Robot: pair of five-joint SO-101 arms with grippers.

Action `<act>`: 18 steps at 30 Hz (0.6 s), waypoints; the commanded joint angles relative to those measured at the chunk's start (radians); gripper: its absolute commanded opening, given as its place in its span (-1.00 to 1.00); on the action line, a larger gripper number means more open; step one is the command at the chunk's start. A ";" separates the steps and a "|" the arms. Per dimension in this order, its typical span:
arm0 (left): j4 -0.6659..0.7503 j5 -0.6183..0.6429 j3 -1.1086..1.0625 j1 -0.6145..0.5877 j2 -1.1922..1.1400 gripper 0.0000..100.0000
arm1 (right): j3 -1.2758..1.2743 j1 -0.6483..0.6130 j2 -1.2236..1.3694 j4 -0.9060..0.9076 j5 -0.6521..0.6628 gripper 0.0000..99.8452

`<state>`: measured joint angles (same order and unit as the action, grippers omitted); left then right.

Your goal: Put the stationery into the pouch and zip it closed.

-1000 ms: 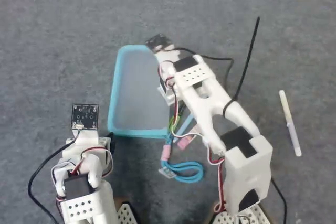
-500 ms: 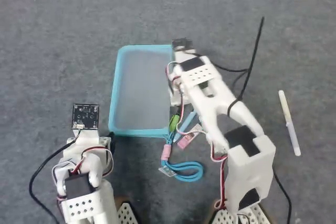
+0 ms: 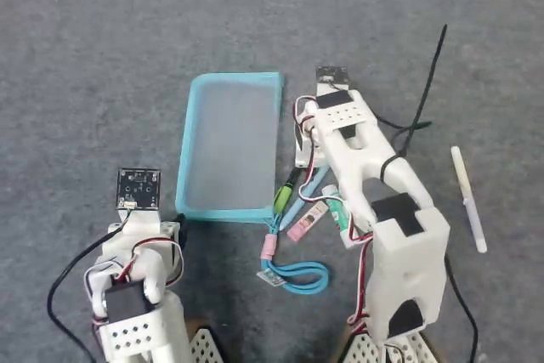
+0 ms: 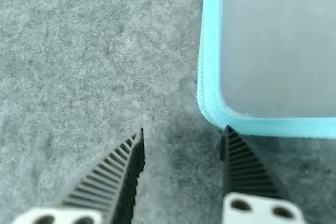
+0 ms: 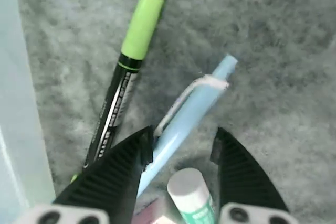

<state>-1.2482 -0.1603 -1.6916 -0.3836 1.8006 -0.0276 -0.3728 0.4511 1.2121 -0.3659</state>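
Right fingers (image 5: 121,166), spread, swung from pouch (image 3: 229,146) to pens (image 5: 184,111) on grey carpet (image 3: 85,82); left fingers (image 4: 118,177) spread.

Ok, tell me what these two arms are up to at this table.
The right gripper hangs open over a cluster of stationery lying beside the teal pouch: a green-capped marker, a light blue pen, a white tube and a pink item. It grips none of them. The left gripper, also open and empty, sits at the pouch's near corner. A white pen lies apart, beyond the right arm. The pouch looks empty so far.
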 commanded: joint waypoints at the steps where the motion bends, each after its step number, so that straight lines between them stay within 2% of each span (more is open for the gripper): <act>1: -0.015 0.012 0.005 0.003 0.021 -0.56 | 0.020 0.002 0.007 -0.019 -0.011 -0.91; 3: -0.015 0.012 0.005 0.003 0.021 -0.56 | 0.037 0.002 0.022 -0.025 0.044 -0.99; 7: -0.015 0.012 0.005 0.003 0.021 -0.56 | 0.061 0.027 0.033 -0.022 0.127 -0.99; 12: -0.015 0.012 0.005 0.003 0.021 -0.56 | 0.114 0.166 -0.033 -0.008 0.285 -0.99; 18: -0.015 0.012 0.005 0.003 0.021 -0.56 | 0.264 0.323 -0.143 0.189 0.488 -0.99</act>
<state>-1.2482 -0.1603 -1.6916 -0.3836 1.8006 0.1258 -0.1212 0.4327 1.3027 0.0084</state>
